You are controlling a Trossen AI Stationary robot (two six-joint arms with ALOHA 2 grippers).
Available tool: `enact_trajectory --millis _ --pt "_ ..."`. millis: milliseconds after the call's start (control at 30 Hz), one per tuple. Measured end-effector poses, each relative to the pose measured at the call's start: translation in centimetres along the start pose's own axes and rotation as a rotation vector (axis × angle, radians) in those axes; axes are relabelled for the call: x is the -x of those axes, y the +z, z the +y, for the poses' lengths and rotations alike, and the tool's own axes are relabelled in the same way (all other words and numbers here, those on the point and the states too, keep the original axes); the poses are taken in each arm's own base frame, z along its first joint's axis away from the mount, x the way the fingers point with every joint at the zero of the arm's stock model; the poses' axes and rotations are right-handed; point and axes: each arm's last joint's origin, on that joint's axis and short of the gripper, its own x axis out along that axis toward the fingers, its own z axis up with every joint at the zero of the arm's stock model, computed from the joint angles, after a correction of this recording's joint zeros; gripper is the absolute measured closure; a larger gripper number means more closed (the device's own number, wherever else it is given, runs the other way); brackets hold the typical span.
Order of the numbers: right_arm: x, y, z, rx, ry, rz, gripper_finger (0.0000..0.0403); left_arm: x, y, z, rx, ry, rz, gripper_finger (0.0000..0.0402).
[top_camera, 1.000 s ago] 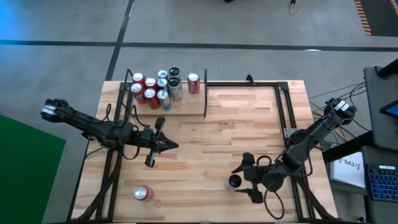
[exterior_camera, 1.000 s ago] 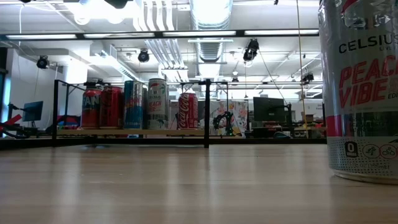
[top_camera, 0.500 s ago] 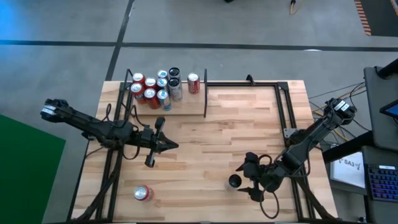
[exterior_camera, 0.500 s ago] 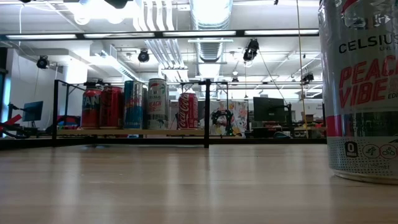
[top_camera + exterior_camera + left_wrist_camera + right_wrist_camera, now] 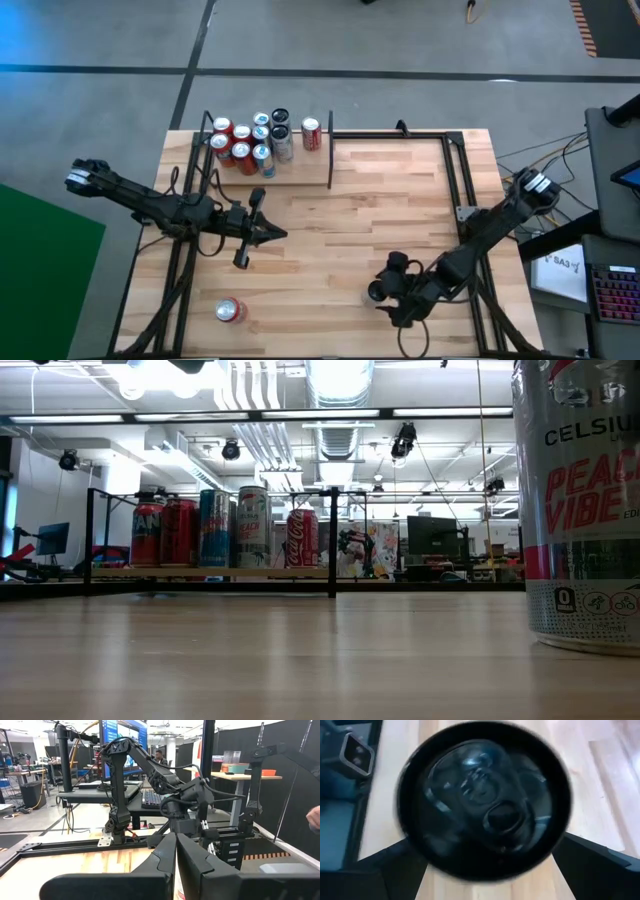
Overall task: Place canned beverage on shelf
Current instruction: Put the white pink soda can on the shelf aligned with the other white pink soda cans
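— What changes on the right?
— The right gripper [image 5: 384, 293] moves down, jaws spread around the upright black-topped silver can [image 5: 377, 291] at the table's [image 5: 380, 220] near edge.
— And the left gripper [image 5: 268, 234]?
— Mid-table, jaws pressed together, unmoved.

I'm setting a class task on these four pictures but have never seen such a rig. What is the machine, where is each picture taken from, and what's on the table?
Two robot arms work at a wooden table. One camera looks straight down, one sits at table-top height, and one rides on each wrist. At the table's far edge, the shelf already holds a cluster of cans. A red can lies on its side near the front. The right gripper, fingers open, straddles the black-topped Celsius can without holding it. The left gripper waits shut mid-table, holding nothing.
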Motion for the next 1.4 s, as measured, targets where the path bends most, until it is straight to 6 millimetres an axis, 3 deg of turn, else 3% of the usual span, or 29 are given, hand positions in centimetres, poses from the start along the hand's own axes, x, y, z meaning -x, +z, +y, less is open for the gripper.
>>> enact_trajectory --millis 300,433,633,833,1100,1400 --pt "0.1 0.4 0.1 -0.007 -0.013 -0.063 0.0027 0.0 0.0 0.0 0.000 0.001 0.000 0.0402" --pt "0.2 0.8 0.4 0.019 0.013 -0.097 0.0068 0.0 0.0 0.0 0.000 0.001 0.000 0.0402" --pt "0.2 1.0 0.4 0.038 0.018 -0.108 0.0163 0.0 0.0 0.0 0.000 0.001 0.000 0.0402" --pt "0.2 1.4 0.2 0.041 0.016 -0.109 0.0165 0.0 0.0 0.0 -0.001 0.001 0.000 0.0402" --pt "1.1 5.2 -0.3 0.067 0.011 -0.190 0.0165 0.0 0.2 0.0 -0.039 0.001 -0.006 0.0402" --pt "2.0 10.8 -3.0 0.135 0.057 -0.255 0.0163 0.0 0.2 0.0 -0.055 0.000 -0.006 0.0402"
